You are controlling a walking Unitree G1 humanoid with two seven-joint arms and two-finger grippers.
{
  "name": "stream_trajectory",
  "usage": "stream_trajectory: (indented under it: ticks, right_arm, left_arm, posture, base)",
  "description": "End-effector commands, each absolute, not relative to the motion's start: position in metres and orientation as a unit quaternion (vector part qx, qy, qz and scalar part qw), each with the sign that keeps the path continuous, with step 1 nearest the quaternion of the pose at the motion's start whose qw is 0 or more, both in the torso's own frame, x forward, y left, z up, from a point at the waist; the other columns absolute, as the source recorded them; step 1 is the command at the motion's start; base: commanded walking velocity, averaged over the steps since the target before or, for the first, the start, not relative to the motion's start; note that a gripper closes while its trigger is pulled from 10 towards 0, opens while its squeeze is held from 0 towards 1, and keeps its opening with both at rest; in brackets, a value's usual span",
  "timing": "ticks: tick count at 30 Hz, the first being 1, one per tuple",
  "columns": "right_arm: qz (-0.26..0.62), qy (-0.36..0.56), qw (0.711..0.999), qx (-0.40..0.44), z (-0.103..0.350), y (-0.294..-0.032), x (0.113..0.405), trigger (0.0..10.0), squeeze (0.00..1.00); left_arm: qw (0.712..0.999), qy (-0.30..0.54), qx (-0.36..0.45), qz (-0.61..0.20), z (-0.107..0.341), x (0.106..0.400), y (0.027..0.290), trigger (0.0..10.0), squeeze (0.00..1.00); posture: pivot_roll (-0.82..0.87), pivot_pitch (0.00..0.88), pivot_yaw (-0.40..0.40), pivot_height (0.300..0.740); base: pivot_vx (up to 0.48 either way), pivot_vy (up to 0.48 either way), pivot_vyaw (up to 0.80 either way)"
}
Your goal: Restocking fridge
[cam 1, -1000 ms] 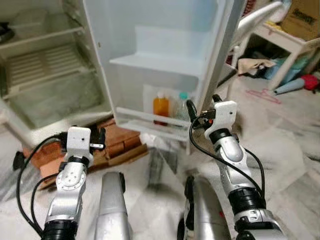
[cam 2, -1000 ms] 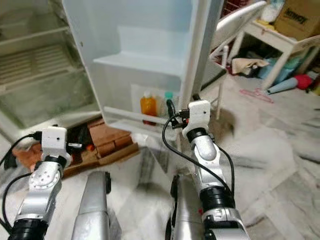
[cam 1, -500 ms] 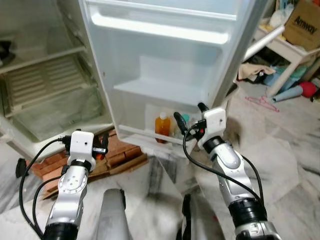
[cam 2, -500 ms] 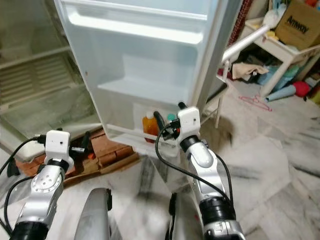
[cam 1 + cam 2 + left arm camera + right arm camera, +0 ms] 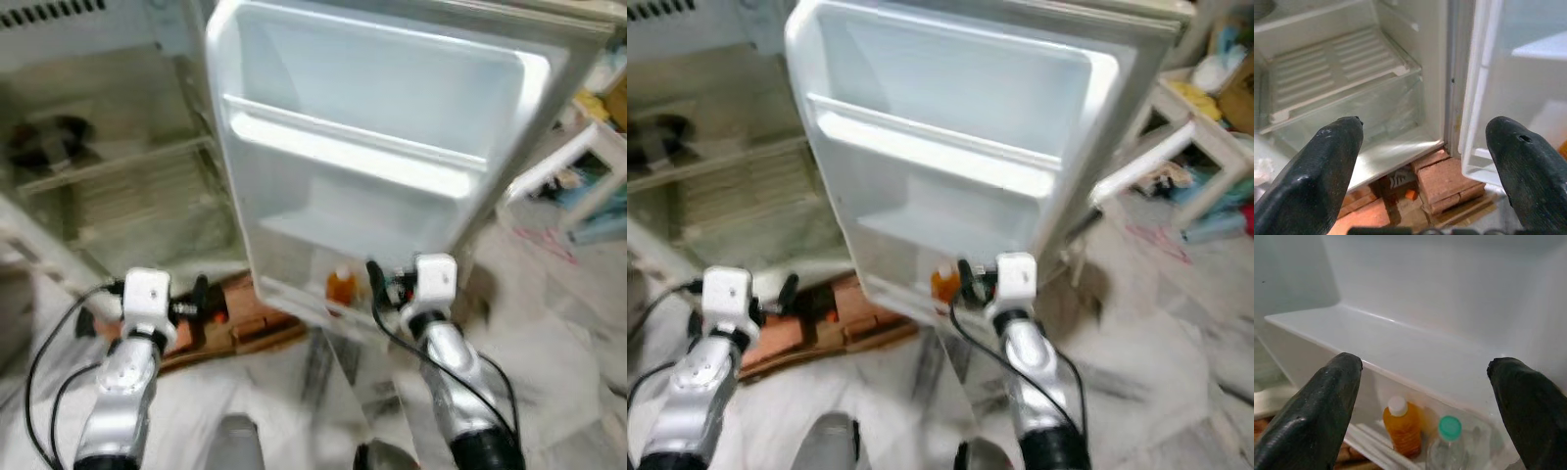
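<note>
A: Where do the bottles sit relative to the right pincer [image 5: 1420, 396]?

B: In the lowest door shelf [image 5: 1376, 440] of the fridge door [image 5: 392, 127], straight ahead of the pincer and below its line of sight. Orange bottle [image 5: 1400, 428] and clear bottle [image 5: 1447, 443] stand upright, side by side, behind a white rail. The pincer is near them and not touching; its two fingers are spread wide, nothing between them.

A: Left pincer [image 5: 1425, 142]?

B: Also spread wide, holding nothing. It points at the open fridge [image 5: 1352, 83] interior, by the hinge edge of the door, well apart from the bottles.

A: Materials, shapes?

B: Door liner: smooth white moulded plastic, glossy, with a deep upper bin and a flat middle ledge [image 5: 1400, 352]. Interior: a slatted white shelf [image 5: 1332, 73] above a clear, scuffed drawer front. The fridge base rests on reddish bricks [image 5: 1444, 183] and wood planks. The floor [image 5: 549, 362] is pale marbled stone. Pincer fingers [image 5: 1312, 416]: matte black, rounded, slightly grainy.

A: How do the bottles look?

B: Orange one: small, rounded shoulders, white cap, opaque orange liquid. Clear one: transparent, teal-green cap, contents cannot be made out. In the head views only the orange one [image 5: 340, 286] is plain, low in the door just left of the right pincer [image 5: 387, 284]; those views are blurred.
</note>
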State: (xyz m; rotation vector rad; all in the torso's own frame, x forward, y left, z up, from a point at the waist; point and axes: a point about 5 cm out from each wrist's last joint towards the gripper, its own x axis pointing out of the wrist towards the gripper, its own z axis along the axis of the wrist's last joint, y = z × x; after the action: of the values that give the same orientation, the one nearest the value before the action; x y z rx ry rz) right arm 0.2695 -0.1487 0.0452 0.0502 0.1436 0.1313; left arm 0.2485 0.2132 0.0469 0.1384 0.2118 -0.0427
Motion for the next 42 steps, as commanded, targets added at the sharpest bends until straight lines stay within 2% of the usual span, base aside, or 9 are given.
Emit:
stream_trajectory:
  ticks: [1,5,7,13,19,33,42]
  right_arm:
    - [0.052,-0.004,0.999,0.011,0.079,-0.159,0.283,10.0,0.0]
    - [0.034,0.003,0.999,0.014,0.077,-0.162,0.283,10.0,0.0]
    - [0.033,0.041,0.998,0.027,0.068,-0.16,0.284,10.0,0.0]
    - [0.07,0.017,0.996,0.043,0.076,-0.156,0.282,10.0,0.0]
    - [0.045,0.013,0.999,0.025,0.079,-0.161,0.283,10.0,0.0]
    - [0.036,0.01,0.999,0.039,0.078,-0.166,0.284,10.0,0.0]
    - [0.043,0.057,0.996,0.051,0.069,-0.164,0.287,10.0,0.0]
  left_arm:
    - [0.992,0.11,0.062,-0.022,0.047,0.247,0.212,10.0,0.0]
    - [0.992,0.112,0.057,-0.018,0.046,0.247,0.208,10.0,0.0]
    - [0.991,0.12,0.049,-0.012,0.042,0.245,0.205,10.0,0.0]
    - [0.992,0.109,0.061,-0.02,0.049,0.246,0.206,10.0,0.0]
    - [0.99,0.129,0.05,-0.003,0.041,0.242,0.215,10.0,0.0]
    - [0.989,0.138,0.046,-0.024,0.033,0.242,0.198,10.0,0.0]
    - [0.99,0.13,0.049,-0.026,0.036,0.245,0.197,10.0,0.0]
  posture:
    - [0.13,0.0,-0.054,0.74]
    - [0.13,0.0,-0.056,0.74]
    - [0.13,0.0,-0.058,0.74]
    - [0.13,0.0,-0.06,0.74]
    - [0.11,0.0,-0.048,0.74]
    - [0.11,0.0,-0.065,0.74]
    - [0.1,0.0,-0.058,0.74]
  base:
    - [0.0,0.0,0.0]
    - [0.0,0.0,0.0]
    - [0.0,0.0,0.0]
    - [0.0,0.0,0.0]
    - [0.0,0.0,0.0]
    - [0.0,0.0,0.0]
    - [-0.182,-0.175,0.0]
